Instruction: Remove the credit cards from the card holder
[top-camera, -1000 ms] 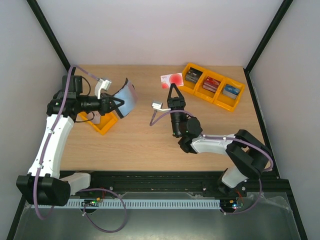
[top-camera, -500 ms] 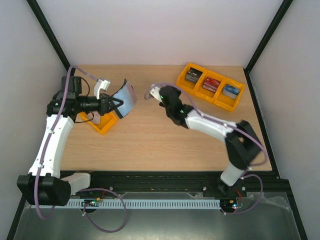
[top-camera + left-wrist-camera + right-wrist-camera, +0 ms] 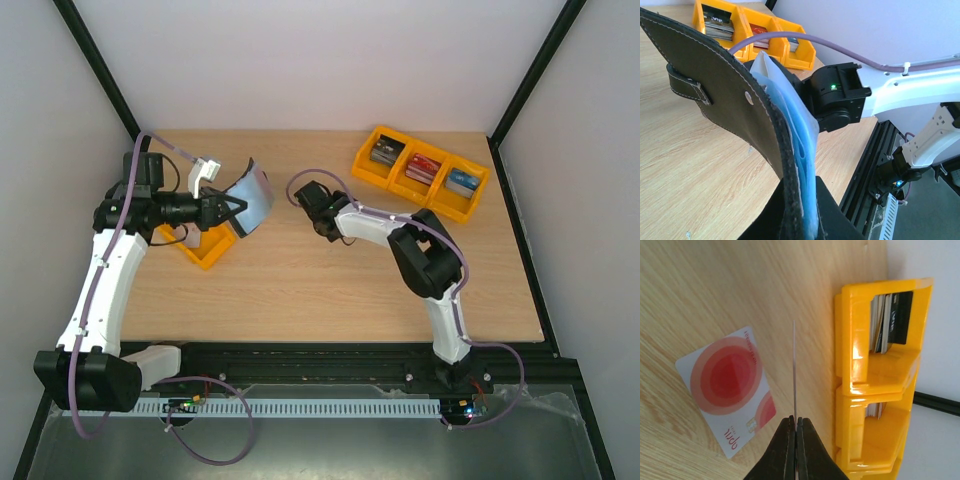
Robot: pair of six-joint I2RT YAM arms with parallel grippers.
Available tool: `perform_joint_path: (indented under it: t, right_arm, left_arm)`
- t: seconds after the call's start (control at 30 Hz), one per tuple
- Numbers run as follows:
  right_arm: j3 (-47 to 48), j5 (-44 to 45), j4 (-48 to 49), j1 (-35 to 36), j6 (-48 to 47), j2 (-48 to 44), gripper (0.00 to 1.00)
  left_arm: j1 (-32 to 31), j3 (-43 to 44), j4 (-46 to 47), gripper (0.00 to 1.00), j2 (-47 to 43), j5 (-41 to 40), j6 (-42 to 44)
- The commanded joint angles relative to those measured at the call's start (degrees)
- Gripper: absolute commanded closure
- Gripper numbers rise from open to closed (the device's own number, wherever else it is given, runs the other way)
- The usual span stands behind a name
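Two credit cards show in the right wrist view. One card (image 3: 727,390) lies flat and face up on the table (image 3: 700,285), just beside the row of yellow trays (image 3: 855,370). The other card (image 3: 794,365) stands edge-on in the right claw (image 3: 795,424), which is pinched tight on its bottom edge. Over on the left, the left claw (image 3: 228,208) is clamped narrow on the card holder (image 3: 725,85), holding it up off the table, folded open, with the blue pocket (image 3: 800,135) turned toward the middle. Can't tell if anything's left inside that pocket.

What I'd worry about: that card is only nipped by a sliver of its edge, so any quick swing could make it pivot or slide right out, maybe into a tray with the stacks (image 3: 887,320) of other cards. Also, in the left wrist view the right arm's wrist (image 3: 837,97) sits really close behind the holder. A sloppy move could knock it, and since it's gripped at one end it'd probably twist or pop loose.
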Motion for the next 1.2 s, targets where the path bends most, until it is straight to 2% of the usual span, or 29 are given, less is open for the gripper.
perform_joint_path:
  t: [0.0,0.17,0.6,0.8,0.9,1.0,1.1,1.17]
  right_arm:
    - [1.8,3.0,-4.2,-0.3,2.4,1.4,0.98]
    - [-1.0,3.5,0.5,-0.6,-1.0,2.0,0.98]
    - [-4.8,1.2,4.5,-1.3,-4.9,2.4,0.98]
    - [-5.5,0.1,4.7,-1.3,-6.1,2.7,0.93]
    - [-6.6,-0.4,5.7,-1.4,-6.6,1.5,0.84]
    - [-8.3,-1.6,6.8,-1.4,-7.7,0.1,0.69]
    - [-8.8,-2.8,5.2,-1.4,-7.3,-1.2,0.39]
    - [-9.0,-3.7,4.8,-1.3,-5.7,-3.1,0.24]
  left_arm:
    - [0.4,-0.2,1.2,0.98,-0.5,1.7,-0.1]
    - [0.4,-0.1,1.3,0.98,-0.3,1.7,-0.2]
    - [0.4,-0.2,1.1,0.98,-0.2,1.8,0.0]
    - [0.4,-0.2,1.0,0.98,-0.2,1.8,0.0]
    - [0.4,-0.2,1.2,0.98,0.0,1.8,-0.2]
    - [0.4,-0.3,1.2,0.98,0.0,1.6,-0.3]
    - [0.5,-0.4,1.2,0.98,-0.2,1.8,-0.2]
    - [0.5,-0.3,1.1,0.98,-0.3,1.8,0.0]
